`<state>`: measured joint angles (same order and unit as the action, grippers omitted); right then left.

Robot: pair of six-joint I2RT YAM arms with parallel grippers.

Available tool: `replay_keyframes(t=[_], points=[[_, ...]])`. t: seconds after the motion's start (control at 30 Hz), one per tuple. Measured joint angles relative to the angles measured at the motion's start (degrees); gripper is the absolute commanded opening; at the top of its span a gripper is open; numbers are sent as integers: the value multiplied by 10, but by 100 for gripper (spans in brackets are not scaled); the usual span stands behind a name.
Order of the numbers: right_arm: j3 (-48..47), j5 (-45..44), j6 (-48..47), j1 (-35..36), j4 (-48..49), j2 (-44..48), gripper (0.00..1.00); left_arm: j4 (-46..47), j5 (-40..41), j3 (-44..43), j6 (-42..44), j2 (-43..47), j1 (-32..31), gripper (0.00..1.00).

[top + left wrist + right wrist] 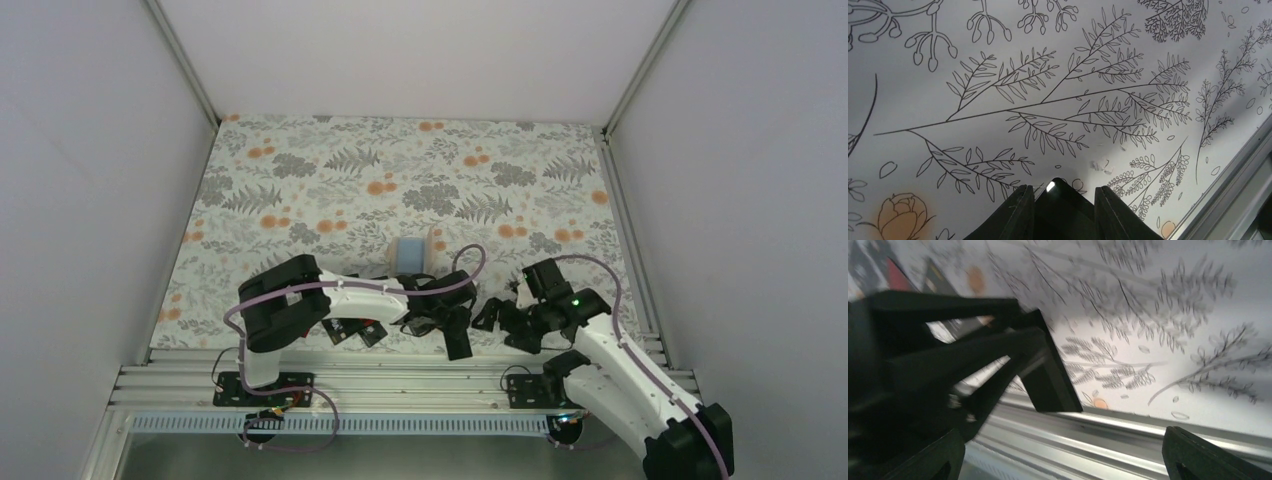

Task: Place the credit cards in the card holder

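Note:
My left gripper [458, 338] hangs low over the near edge of the floral mat, part open at a black credit card [1063, 207]. One glossy corner of the card pokes out between the fingers [1018, 215]. More credit cards [352, 332], black and red, lie under the left arm; the right wrist view shows them blurred at top left [895, 272]. The card holder [410, 252] stands open behind the left wrist, light blue inside and tan outside. My right gripper [500, 318] is wide open just right of the left one, with nothing between its fingers [1193, 455].
An aluminium rail [1108, 430] runs along the mat's near edge, right under the right gripper [1064, 440]. The left arm's gripper [948, 355] fills the left of the right wrist view. White walls close in the floral mat [420, 180] on three sides.

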<state>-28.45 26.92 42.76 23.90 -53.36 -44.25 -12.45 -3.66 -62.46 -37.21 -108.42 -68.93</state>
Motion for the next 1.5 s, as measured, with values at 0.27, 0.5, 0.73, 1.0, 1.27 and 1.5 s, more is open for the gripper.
replay_keyframes(t=[0.27, 0.5, 0.73, 1.0, 1.27, 1.5], points=[[46, 65, -14, 0, 4, -36, 99, -12, 8, 14, -16, 17, -4, 31], [70, 102, -21, 3, 21, -57, 94, -70, 33, 11, -25, 42, -3, 29], [86, 133, -5, 8, 54, -68, 89, -85, 40, 12, -29, 83, 2, 20], [142, 168, 57, 20, 141, -75, 77, -57, 14, 37, -25, 83, 23, 15], [179, 182, 118, 37, 235, -84, 69, -27, -22, 44, -14, 69, 33, 5], [195, 183, 155, 48, 284, -85, 66, -16, -45, 52, -8, 62, 33, 3]])
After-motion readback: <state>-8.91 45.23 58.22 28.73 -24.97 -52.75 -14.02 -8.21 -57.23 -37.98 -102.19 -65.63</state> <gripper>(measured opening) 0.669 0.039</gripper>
